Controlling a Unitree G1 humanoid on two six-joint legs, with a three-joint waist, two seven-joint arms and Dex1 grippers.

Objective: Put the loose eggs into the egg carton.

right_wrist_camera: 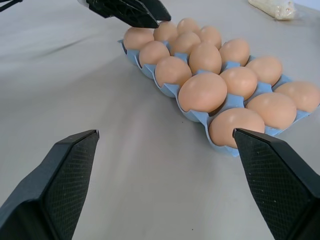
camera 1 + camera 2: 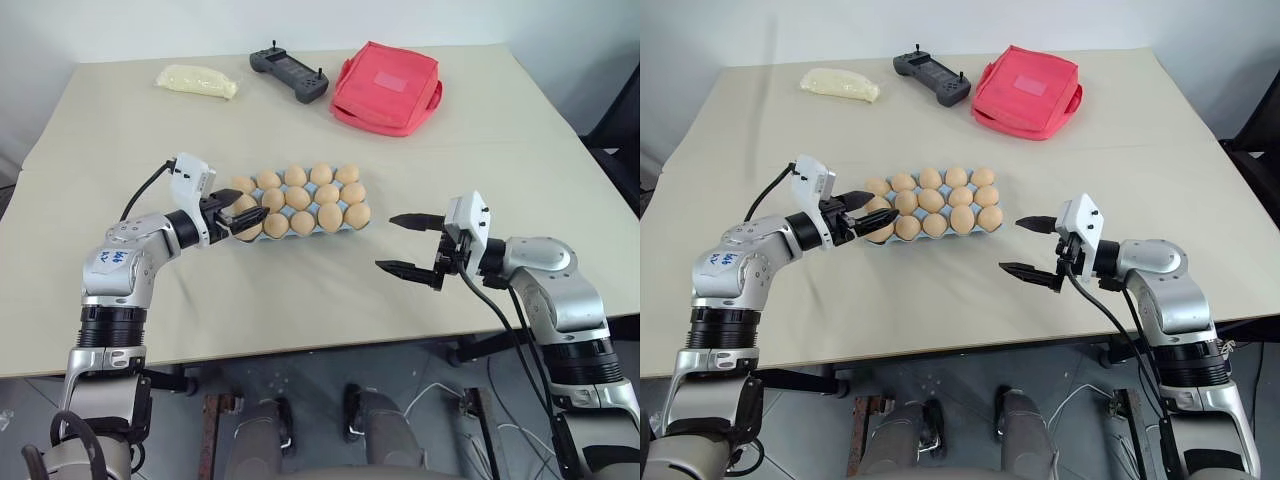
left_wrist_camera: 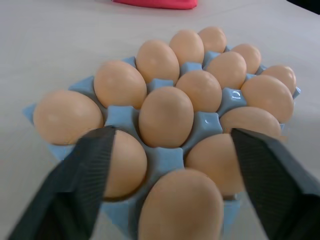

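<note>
- The egg carton (image 2: 352,230) sits in the middle of the tabletop (image 2: 300,290). Its long side runs from the robot's left to its right.
- The eggs (image 2: 298,198) fill the cups in three rows of five. Every cup that can be seen has an egg in it. No egg lies loose on the tabletop.
- The left gripper (image 2: 243,224) is right at the carton's left end. Its two black fingers are spread apart, with one on each side of the near corner egg (image 3: 180,205). The fingers do not squeeze that egg; it sits in its cup. It cannot be told whether a finger brushes it.
- The right gripper (image 2: 408,243) hangs over bare tabletop, near the carton's right end but not touching it. Its fingers are wide open and hold nothing.
- The left arm is much the nearer one to the eggs. The carton stretches away from it to the right, end-on.
- The job looks just about done. The left gripper likely only needs to pull straight back, away from the carton's end, without bumping the corner egg.
- A red pouch (image 2: 385,87), a black controller (image 2: 288,74) and a pale bag (image 2: 197,80) lie far back on the tabletop, well apart from the carton.
</note>
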